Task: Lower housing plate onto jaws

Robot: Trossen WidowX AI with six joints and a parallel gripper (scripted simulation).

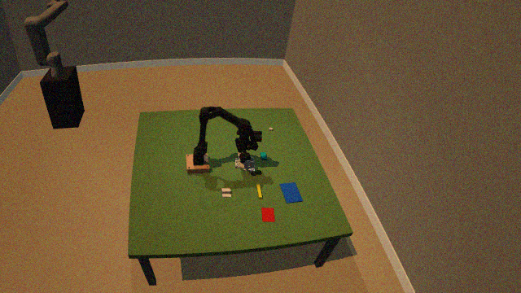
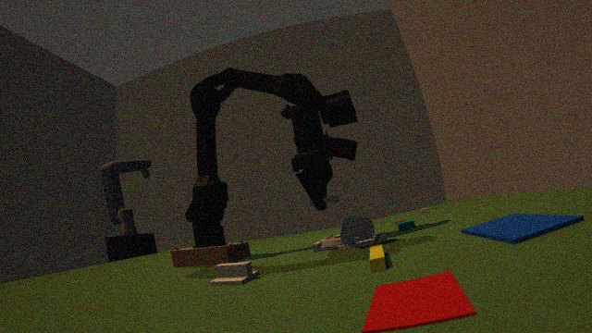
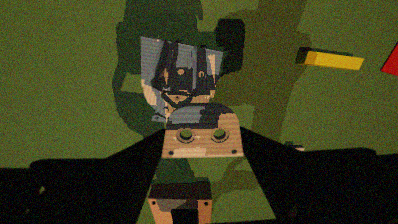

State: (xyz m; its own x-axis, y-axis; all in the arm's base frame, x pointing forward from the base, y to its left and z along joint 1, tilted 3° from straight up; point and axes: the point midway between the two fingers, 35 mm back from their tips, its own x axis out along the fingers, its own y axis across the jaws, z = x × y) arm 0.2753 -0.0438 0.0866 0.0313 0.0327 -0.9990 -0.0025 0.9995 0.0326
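My gripper (image 3: 201,131) (image 2: 321,205) is shut on the housing plate (image 3: 202,150), a wood-coloured plate with two round holes and a rounded grey edge. The wrist view shows it spanning the fingertips. In the exterior view the fingertips hang above the table, a little left of and above the jaw assembly (image 1: 247,164) (image 2: 357,230) (image 3: 150,55). That assembly is grey and pale, with an upright grey rounded part, and lies partly in shadow. In the wrist view it shows just beyond the plate's rounded edge. Its jaws, stubs and pins are too dark and small to tell apart.
A yellow bar (image 1: 260,191) (image 2: 377,257) (image 3: 336,60), a red square (image 1: 268,215) (image 2: 422,301), a blue mat (image 1: 291,192) (image 2: 523,228) and a pale stepped block (image 1: 226,192) (image 2: 233,272) lie on the table. A teal block (image 1: 264,155) (image 2: 406,225) lies behind the assembly.
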